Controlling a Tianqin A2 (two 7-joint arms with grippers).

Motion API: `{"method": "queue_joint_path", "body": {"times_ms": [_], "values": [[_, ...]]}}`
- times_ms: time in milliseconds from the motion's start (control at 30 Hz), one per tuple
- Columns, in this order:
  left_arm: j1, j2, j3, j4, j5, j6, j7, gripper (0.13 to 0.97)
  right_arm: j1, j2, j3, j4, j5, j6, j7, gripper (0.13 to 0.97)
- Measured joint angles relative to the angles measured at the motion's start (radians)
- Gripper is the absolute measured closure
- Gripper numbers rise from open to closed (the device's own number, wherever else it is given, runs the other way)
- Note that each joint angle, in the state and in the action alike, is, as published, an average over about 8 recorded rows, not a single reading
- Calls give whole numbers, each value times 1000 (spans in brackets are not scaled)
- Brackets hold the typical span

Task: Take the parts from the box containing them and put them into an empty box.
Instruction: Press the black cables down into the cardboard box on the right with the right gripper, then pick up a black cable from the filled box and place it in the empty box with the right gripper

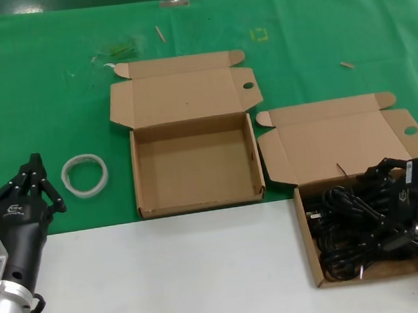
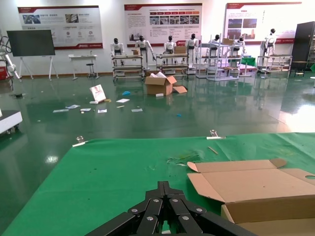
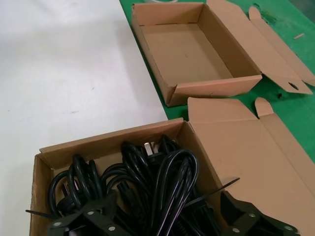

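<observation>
Black left gripper (image 1: 39, 175), jaws together, held still above the counter (image 1: 169, 279) beside a white ring (image 1: 85, 174). Empty box (image 1: 195, 161) well left of the right gripper (image 3: 167, 216), jaws apart, straddling the cords (image 3: 162, 177) inside the full box (image 1: 308, 228). Best closed on one bundle only, then lifted straight to avoid dragging tangled neighbours.

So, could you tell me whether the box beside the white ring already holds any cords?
No, that empty box shows only bare cardboard inside.
</observation>
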Motion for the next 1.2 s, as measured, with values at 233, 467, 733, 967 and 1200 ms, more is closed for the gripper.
{"method": "queue_joint_path", "body": {"times_ms": [233,467,733,967,1200], "values": [[0,0,0,0,0,0,0,957,5,-6,-1,-17,-5,4,-11,454],[0,0,0,0,0,0,0,957,6,-6,-1,-11,-9,8,-8,606],[0,0,0,0,0,0,0,957,0,-4,0,12,-16,13,7,710],[0,0,0,0,0,0,0,957,-3,3,-1,32,-23,12,22,834],[0,0,0,0,0,0,0,957,11,17,0,60,-29,-4,41,891]]}}
